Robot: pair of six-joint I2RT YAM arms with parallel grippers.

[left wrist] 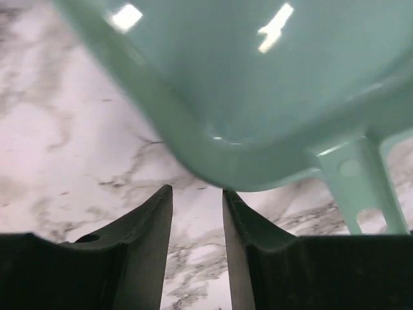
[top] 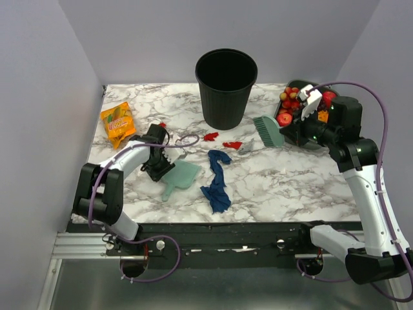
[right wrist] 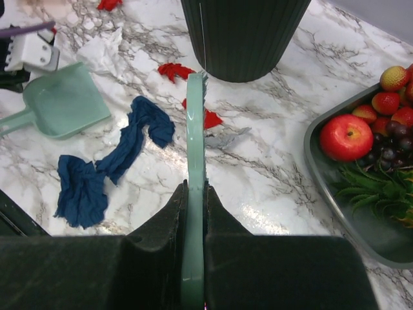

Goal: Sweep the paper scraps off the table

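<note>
The marble counter (top: 290, 181) carries a black bin (top: 226, 87) at the back and a crumpled blue cloth (top: 217, 181) near the middle. My left end effector (left wrist: 197, 200) sits just beside the rim of the teal dustpan (top: 181, 175), jaws a narrow gap apart with nothing between them. My right end effector (right wrist: 195, 194) is clamped on the teal brush (right wrist: 195, 129). The red paper scraps (top: 211, 136) lie on the counter just in front of the bin.
</note>
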